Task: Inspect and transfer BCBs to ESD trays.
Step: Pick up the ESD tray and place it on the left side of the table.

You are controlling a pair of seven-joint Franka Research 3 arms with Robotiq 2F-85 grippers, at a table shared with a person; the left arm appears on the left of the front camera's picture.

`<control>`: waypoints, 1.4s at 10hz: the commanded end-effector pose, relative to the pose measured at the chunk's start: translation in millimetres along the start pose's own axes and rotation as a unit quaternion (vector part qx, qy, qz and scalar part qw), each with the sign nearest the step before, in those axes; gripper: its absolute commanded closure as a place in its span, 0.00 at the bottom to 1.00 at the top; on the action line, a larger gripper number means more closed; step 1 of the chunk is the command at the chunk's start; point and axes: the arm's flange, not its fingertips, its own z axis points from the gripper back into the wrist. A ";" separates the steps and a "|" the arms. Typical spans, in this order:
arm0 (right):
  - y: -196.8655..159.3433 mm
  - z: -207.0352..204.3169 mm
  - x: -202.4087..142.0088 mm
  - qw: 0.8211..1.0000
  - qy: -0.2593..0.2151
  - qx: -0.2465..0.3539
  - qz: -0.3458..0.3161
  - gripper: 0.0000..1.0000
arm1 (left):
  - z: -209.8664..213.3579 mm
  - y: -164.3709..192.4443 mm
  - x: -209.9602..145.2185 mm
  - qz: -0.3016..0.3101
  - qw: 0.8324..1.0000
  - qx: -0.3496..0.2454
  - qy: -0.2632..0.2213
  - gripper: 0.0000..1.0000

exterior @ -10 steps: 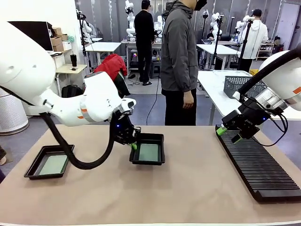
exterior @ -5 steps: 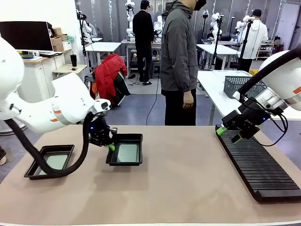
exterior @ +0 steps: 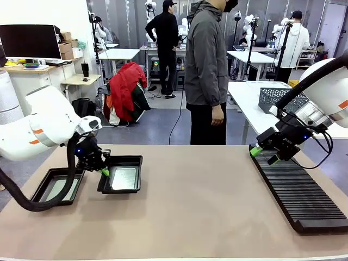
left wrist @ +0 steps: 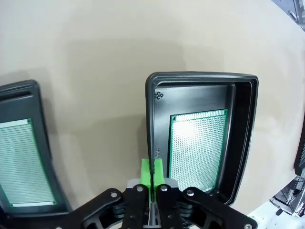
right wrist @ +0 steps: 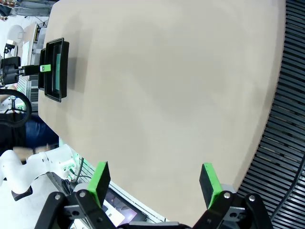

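Note:
My left gripper [exterior: 103, 172] is shut on the near-left rim of a black ESD tray [exterior: 137, 175], left of the table's middle. A green BCB [exterior: 124, 178] lies flat inside that tray. In the left wrist view the green pads [left wrist: 147, 172] pinch the tray's wall [left wrist: 149, 124], with the BCB [left wrist: 198, 148] beyond it. A second ESD tray [exterior: 39, 190] sits at the far left, close beside the first, also holding a BCB [exterior: 56, 188]. My right gripper [exterior: 263, 156] hangs open above the far end of the slotted rack, nothing between its pads [right wrist: 101, 176].
A long black ribbed rack [exterior: 299, 190] runs along the table's right side. A grey wire-mesh basket [exterior: 277, 98] stands on another table behind it. A person [exterior: 206, 70] stands at the far edge, hand hanging down. Bare brown tabletop [exterior: 206, 206] spans the middle.
My left gripper has pulled the tray with its BCB leftward from the table's middle to beside the far-left tray. The right arm has not moved.

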 end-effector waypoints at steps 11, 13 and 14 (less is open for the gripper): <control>2.2 -0.9 1.2 1.000 -0.005 -0.002 -0.009 0.00 | -15.2 62.6 -8.5 0.013 1.000 -0.019 0.002 0.97; 2.2 -0.9 1.2 1.000 -0.005 -0.002 -0.009 0.00 | -18.8 65.2 -6.0 0.018 1.000 -0.010 0.006 0.97; 2.2 -0.9 1.2 1.000 -0.005 -0.002 -0.009 0.00 | -19.4 64.8 -5.2 0.018 1.000 -0.009 0.006 0.97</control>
